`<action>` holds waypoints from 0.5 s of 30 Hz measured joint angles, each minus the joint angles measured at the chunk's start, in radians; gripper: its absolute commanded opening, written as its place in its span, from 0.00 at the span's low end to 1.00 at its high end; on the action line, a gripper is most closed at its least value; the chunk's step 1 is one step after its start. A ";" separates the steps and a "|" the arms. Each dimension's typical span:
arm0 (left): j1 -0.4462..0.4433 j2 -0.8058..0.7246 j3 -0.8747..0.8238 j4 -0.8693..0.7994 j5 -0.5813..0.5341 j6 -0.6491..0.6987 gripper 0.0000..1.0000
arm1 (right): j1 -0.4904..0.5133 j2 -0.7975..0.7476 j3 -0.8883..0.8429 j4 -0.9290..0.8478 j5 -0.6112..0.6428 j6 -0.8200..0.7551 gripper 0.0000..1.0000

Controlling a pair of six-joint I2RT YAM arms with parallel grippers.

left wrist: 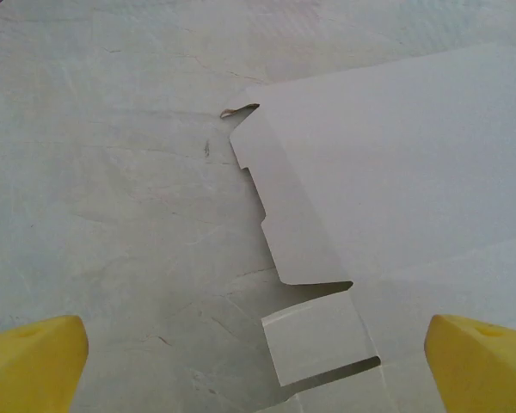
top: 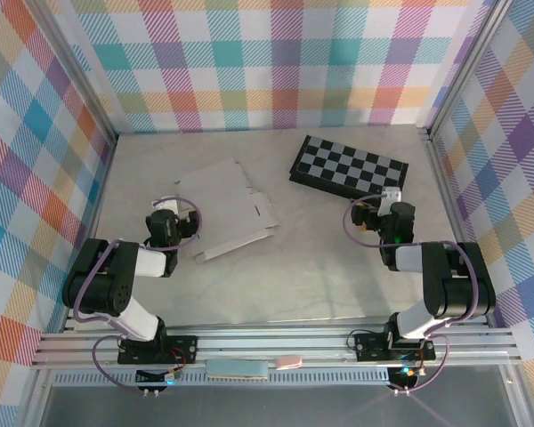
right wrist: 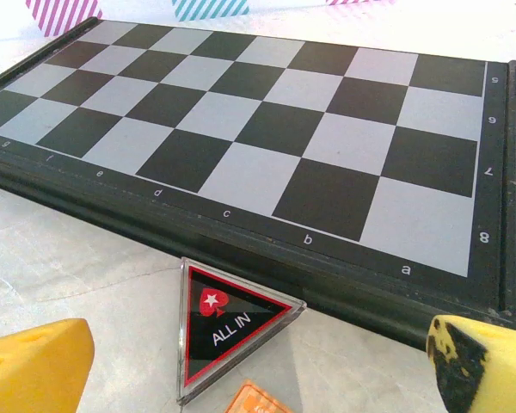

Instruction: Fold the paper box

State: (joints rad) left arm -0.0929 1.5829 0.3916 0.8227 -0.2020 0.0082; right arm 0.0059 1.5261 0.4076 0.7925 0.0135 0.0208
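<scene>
White paper box (top: pixel 224 209) lying flat, unfolded, flaps notched, left hand (left wrist: pixel 258 366) and right hand (right wrist: pixel 260 370) spread wide, empty

Left wrist view: the paper box (left wrist: pixel 413 172) runs past the frame at 3 and 6 o'clock. Right wrist view: an orange object (right wrist: pixel 256 401), cut off at 6 o'clock, is unidentifiable.

Three cameras, one table (top: pixel 294 276).
Overhead looks down from behind both arms; left wrist peers down close at the paper box (left wrist: pixel 396 172), right wrist sits low, near the chequered board (right wrist: pixel 267 129). Both things show from above too.
</scene>
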 measured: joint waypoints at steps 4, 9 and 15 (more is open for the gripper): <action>0.000 0.000 0.000 0.000 0.000 0.000 1.00 | 0.000 0.000 0.000 0.000 0.000 0.000 0.99; 0.000 0.000 0.000 0.000 0.000 0.000 1.00 | 0.000 0.000 0.000 0.000 0.000 0.000 0.99; 0.000 0.000 0.000 0.000 0.000 0.000 1.00 | 0.000 0.000 0.000 0.000 0.000 0.000 0.99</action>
State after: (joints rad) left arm -0.0929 1.5829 0.3916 0.8227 -0.2020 0.0082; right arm 0.0059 1.5261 0.4076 0.7925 0.0135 0.0208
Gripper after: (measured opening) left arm 0.996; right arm 0.991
